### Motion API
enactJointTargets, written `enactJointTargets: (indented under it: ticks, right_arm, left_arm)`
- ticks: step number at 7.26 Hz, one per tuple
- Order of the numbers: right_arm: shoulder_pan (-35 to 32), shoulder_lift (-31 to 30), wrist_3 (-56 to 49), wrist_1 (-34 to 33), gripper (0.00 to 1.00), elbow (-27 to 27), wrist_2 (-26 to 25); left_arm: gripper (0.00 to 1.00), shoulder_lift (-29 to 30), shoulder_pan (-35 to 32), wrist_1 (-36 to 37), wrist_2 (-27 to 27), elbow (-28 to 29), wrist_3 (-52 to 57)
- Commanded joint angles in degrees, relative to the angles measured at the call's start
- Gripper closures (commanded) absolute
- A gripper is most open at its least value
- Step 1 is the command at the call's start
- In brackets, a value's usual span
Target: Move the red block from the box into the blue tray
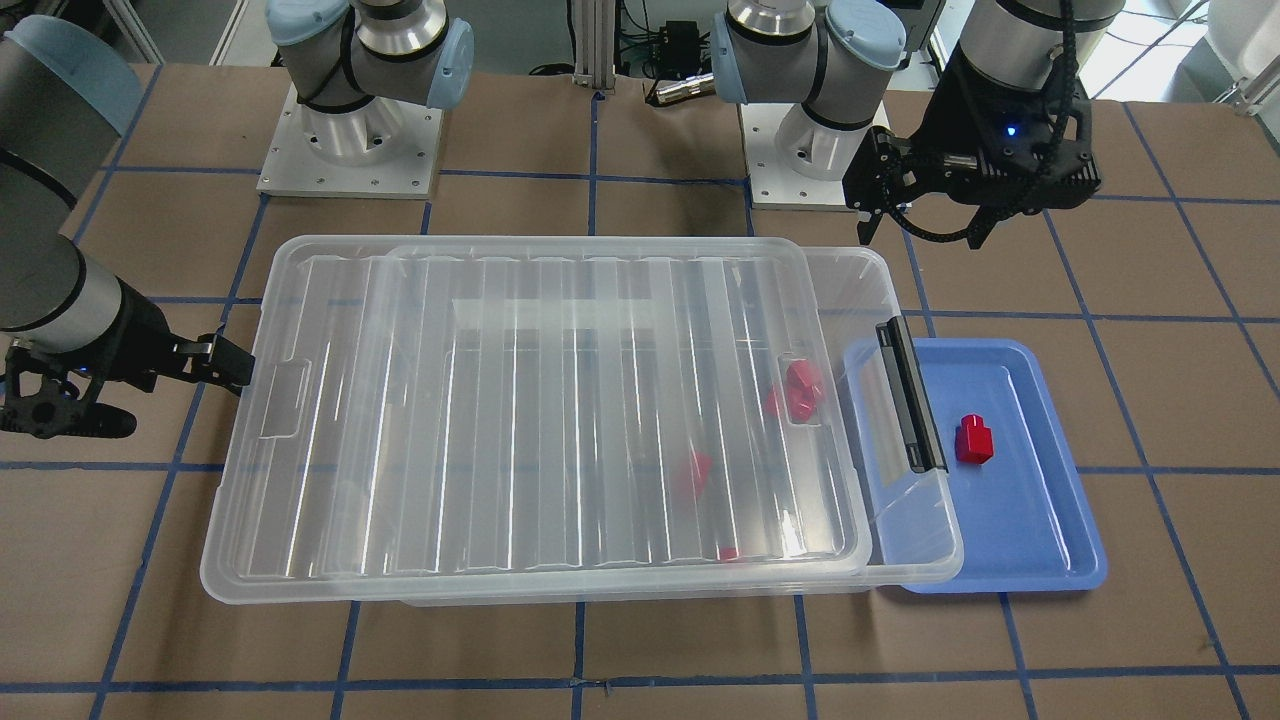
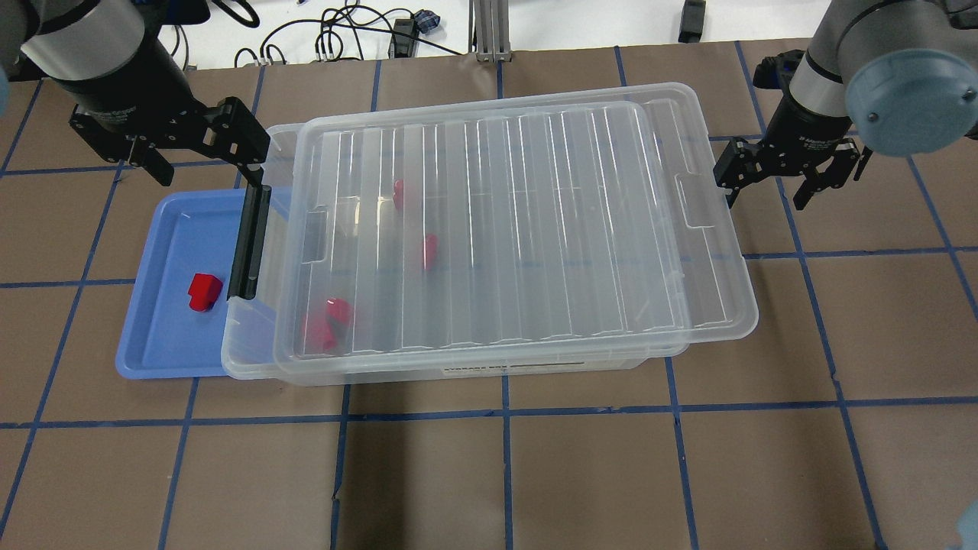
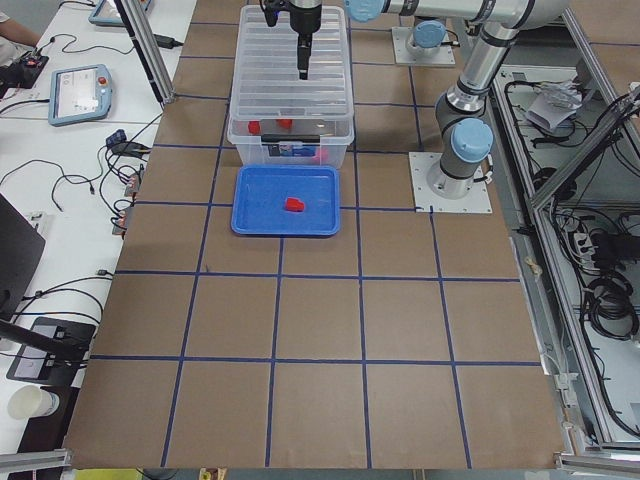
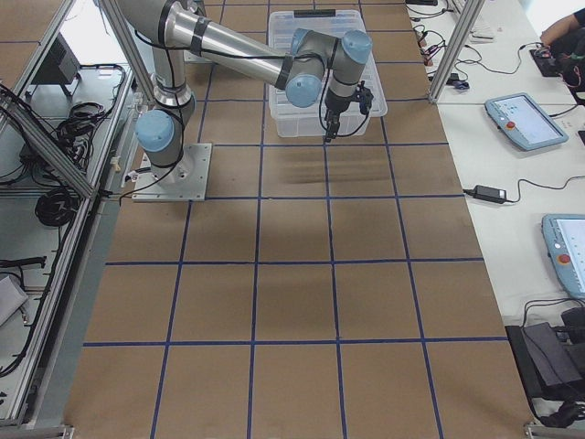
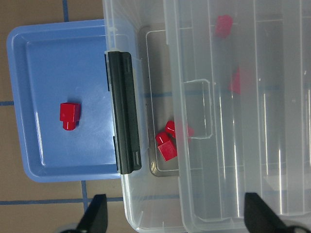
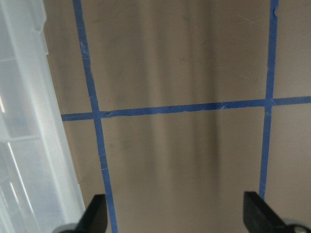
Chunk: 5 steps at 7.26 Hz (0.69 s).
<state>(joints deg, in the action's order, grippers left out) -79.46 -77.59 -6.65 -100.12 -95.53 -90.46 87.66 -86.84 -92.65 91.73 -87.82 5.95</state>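
Brown gridded surface: the red block (image 2: 205,292) lies in the blue tray (image 2: 153,336), beside the lidded box (image 2: 252,355). Left jaws and right jaws hang wide and empty, so the placing looks done. Other red pieces (image 2: 328,325) lie inside the box.

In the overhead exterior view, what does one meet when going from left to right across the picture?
The blue tray → the red block in it → the black latch → the box under its ribbed lid → the right gripper, open. The left gripper overlaps the tray's span, so it is left out.
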Motion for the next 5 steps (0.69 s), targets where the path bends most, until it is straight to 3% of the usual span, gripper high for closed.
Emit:
enactJointTargets:
  ticks: [1,5]
  right_arm:
    - [-1.9,0.1,0.8,-0.1,0.0,0.1,0.0]
    - [-2.4,0.1,0.7,0.1,0.0,0.3,0.1]
  left_arm:
    - [0.0,0.0,0.0,-0.1,-0.3,-0.2,0.1]
    - [0.0,1.0,0.2,-0.3,-0.1,0.9,0.0]
